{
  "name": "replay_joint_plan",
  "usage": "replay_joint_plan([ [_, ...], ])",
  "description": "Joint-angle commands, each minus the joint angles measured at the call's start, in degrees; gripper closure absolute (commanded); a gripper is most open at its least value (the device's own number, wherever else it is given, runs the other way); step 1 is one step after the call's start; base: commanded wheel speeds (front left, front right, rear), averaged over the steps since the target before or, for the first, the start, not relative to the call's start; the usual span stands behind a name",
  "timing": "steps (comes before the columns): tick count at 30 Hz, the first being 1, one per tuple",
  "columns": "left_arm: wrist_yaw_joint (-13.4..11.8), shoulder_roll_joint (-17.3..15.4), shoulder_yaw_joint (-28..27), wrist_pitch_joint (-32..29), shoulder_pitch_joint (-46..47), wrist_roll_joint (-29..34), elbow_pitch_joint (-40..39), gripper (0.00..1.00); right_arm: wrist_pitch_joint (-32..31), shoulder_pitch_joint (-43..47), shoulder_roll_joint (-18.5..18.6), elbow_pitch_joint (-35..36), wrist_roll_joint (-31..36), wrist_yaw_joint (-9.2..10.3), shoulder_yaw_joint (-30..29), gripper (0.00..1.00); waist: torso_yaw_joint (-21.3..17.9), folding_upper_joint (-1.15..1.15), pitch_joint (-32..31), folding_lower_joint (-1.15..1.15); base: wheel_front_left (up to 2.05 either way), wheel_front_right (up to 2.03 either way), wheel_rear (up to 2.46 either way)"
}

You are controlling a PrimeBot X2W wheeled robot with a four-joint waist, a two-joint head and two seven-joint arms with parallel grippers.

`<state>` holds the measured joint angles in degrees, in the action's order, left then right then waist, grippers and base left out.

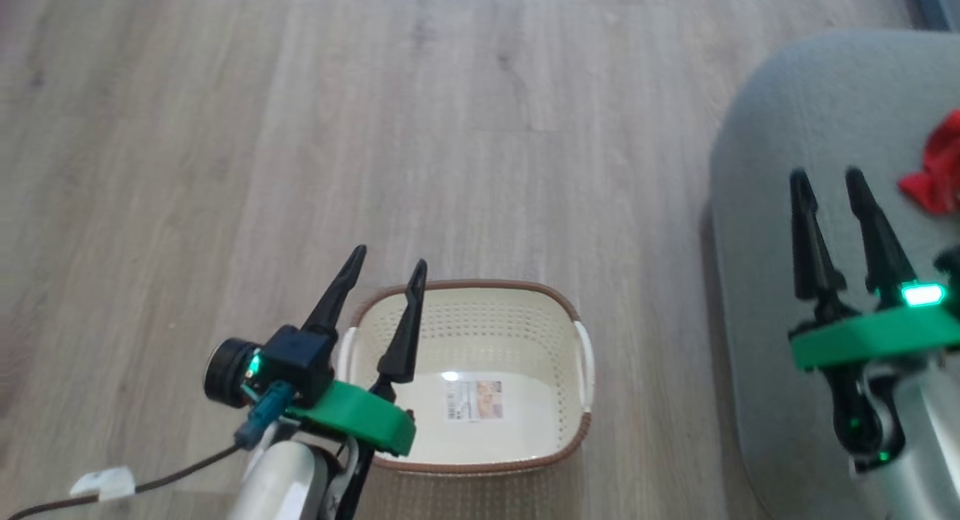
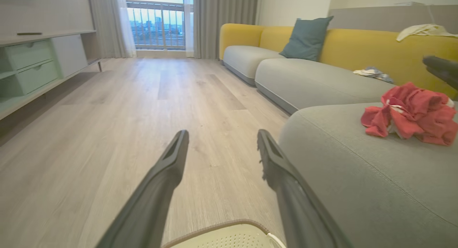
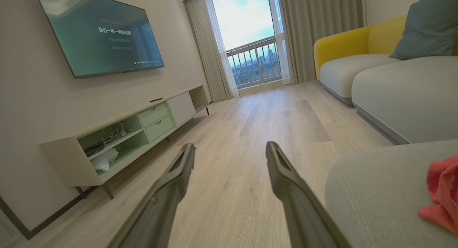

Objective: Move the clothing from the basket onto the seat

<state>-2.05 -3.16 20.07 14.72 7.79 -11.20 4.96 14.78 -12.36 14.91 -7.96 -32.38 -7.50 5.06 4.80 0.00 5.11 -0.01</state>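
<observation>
Jaws on both my arms stand spread wide, with nothing between them. My left jaws hang over the left end of the basket (image 1: 480, 321), their dark fingers (image 1: 339, 289) pointing away from me, one tip out past the brown rim and the other about level with the far rim. That basket sits on the wooden floor (image 1: 375, 130), near the seat (image 1: 757, 227) but apart from it, and a paper label (image 1: 475, 400) lies on its bottom.

My right jaws hover over the seat close to its rounded corner, fingers (image 1: 808, 235) likewise pointing away. Just to their right, not touching them, the clothing (image 1: 936, 176) lies on the grey cushion, cut off by the edge of my head view. From my left wrist it shows as a crumpled red heap with scraps of white trim, resting on top of the cushion, back from its edge. Whether that heap is one garment or two bundled together, I cannot tell.
</observation>
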Motion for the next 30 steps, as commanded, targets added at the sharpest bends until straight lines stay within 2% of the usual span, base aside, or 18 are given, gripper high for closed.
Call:
replay_joint_plan([
  [1, -0.5, 0.3, -2.7, 0.3, 0.4, -0.5, -1.6, 0.0, 0.2, 1.0, -0.5, 2.5, 1.0, 0.01, -0.5, 0.0, 2.4, 0.0, -1.1, 0.01, 0.0, 0.0, 0.0],
  [7, -2.2, 0.3, -4.4, 0.3, -0.7, -1.5, -1.4, 0.0, 0.2, 5.3, -3.8, 2.9, 3.6, 0.01, -2.9, 0.0, 5.5, 0.0, -1.7, 0.01, 0.0, 0.0, 0.0],
  [14, -3.7, 0.3, -5.1, 0.3, -1.9, -1.5, -0.8, 0.0, 0.2, 7.9, -5.7, 1.5, 5.7, 0.01, -1.7, 0.0, 8.0, 0.0, -2.4, 0.01, 0.0, 0.0, 0.0],
  [18, -4.6, 0.3, -5.5, 0.3, -2.4, -1.8, -0.6, 0.0, 0.2, 8.8, -6.1, 0.6, 6.6, 0.01, -0.5, 0.0, 8.8, 0.0, -2.7, 0.01, 0.0, 0.0, 0.0],
  [24, -4.6, 0.3, -5.4, 0.3, -2.7, -1.1, 0.1, 0.0, 0.2, 9.2, -6.2, 0.3, 7.9, 0.01, 0.5, 0.0, 9.2, 0.0, -2.9, 0.01, 0.0, 0.0, 0.0],
  [30, -5.4, 0.3, -5.1, 0.3, -2.6, 1.5, -0.2, 0.0, 0.2, 9.1, -6.3, 0.5, 8.4, 0.01, 0.7, 0.0, 9.2, 0.0, -2.7, 0.01, 0.0, 0.0, 0.0],
])
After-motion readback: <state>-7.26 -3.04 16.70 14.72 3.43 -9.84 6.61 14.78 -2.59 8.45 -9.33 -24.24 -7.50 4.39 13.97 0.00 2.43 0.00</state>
